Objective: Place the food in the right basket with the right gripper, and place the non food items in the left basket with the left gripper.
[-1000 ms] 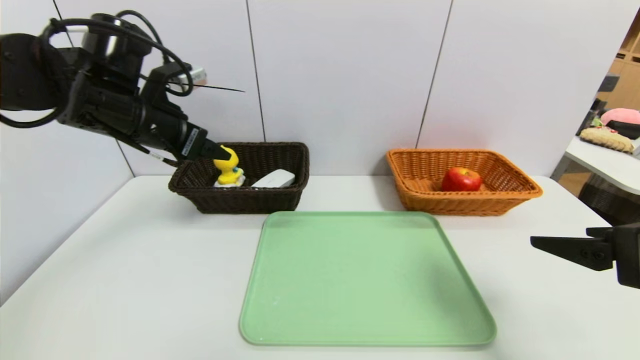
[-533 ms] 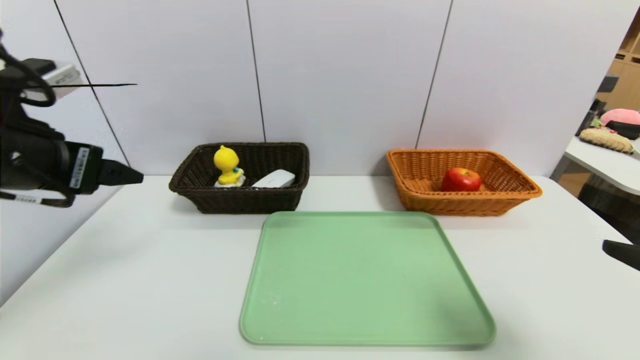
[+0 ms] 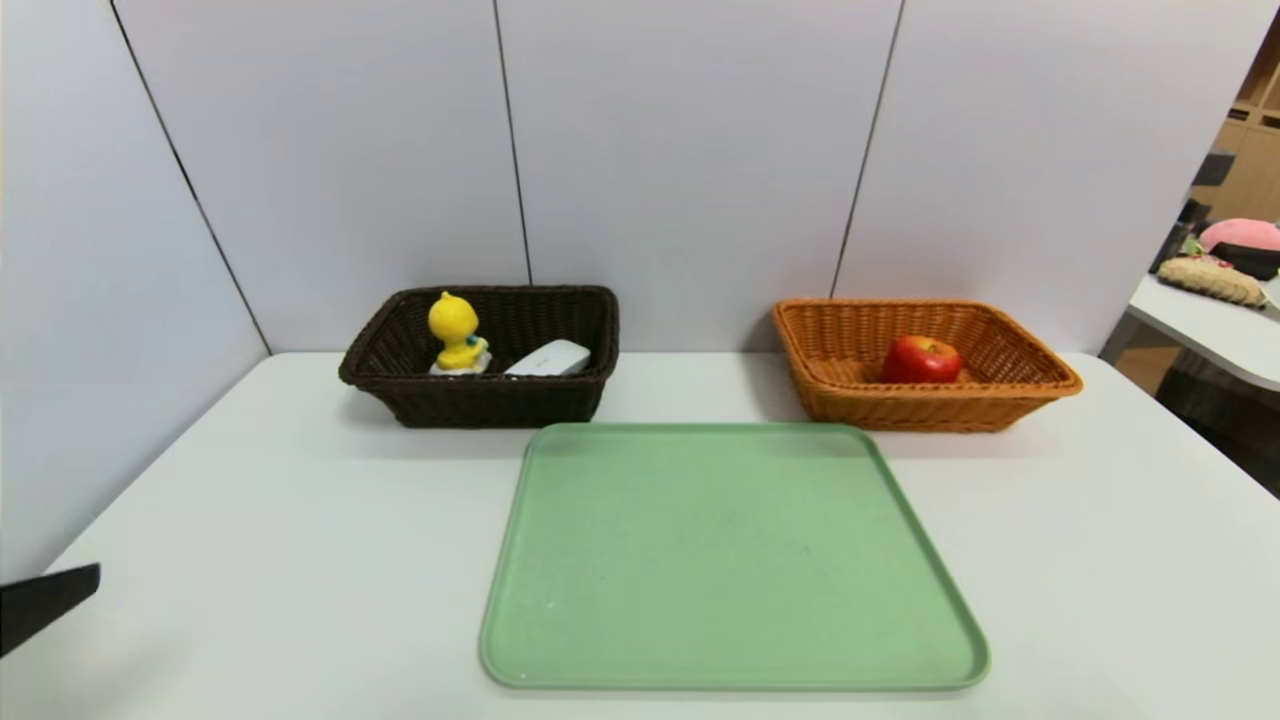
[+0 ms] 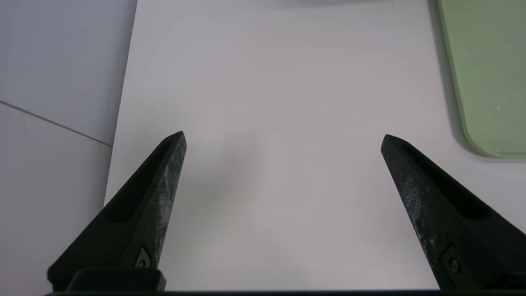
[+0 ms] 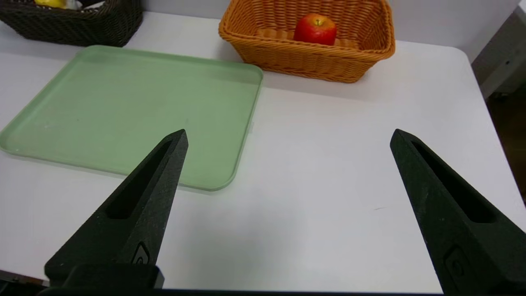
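Note:
A yellow duck toy (image 3: 453,330) and a white item (image 3: 548,358) lie in the dark brown left basket (image 3: 480,405). A red apple (image 3: 921,360) sits in the orange right basket (image 3: 930,412), also seen in the right wrist view as the apple (image 5: 315,28) in its basket (image 5: 308,61). My left gripper (image 4: 283,135) is open and empty above bare table near the front left; only one finger (image 3: 50,605) shows in the head view. My right gripper (image 5: 289,133) is open and empty over the table's front right, out of the head view.
A green tray (image 3: 730,560) with nothing on it lies mid-table in front of both baskets; its corner (image 4: 489,82) shows beside the left gripper. The grey wall panel (image 4: 53,82) runs along the table's left edge. A side table with soft items (image 3: 1220,270) stands far right.
The left arm has drawn back from the duck in the brown basket to the front left corner. The right gripper has slid out of the head view.

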Tool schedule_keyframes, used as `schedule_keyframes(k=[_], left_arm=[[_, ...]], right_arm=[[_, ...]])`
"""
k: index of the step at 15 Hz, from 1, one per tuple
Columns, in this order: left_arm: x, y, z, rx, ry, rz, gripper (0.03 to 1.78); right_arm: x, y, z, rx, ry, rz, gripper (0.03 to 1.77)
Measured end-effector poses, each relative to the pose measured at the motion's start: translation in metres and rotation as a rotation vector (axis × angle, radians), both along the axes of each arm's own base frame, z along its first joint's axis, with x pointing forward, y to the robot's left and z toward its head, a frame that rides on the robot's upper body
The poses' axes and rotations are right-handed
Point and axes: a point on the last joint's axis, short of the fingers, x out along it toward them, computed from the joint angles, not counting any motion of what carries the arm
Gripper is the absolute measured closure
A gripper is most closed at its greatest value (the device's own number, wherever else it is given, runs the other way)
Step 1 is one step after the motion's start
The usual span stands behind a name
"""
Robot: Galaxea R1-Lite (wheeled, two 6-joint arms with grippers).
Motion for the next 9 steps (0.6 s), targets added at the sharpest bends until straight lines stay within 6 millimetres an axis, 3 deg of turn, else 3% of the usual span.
schedule_keyframes(k=[4,9], left_arm=[[-0.035,0.004,-0.029,-0.016,-0.032,0.023,0.12],[-0.06,0.007,-0.053,-0.026,-0.078,0.019,0.12]], right_arm=[[-0.022,0.004,-0.009,0.024,-0.01,0.024,0.1],[-0.046,0.006,-0.029,0.01,-0.028,0.023,0.1]])
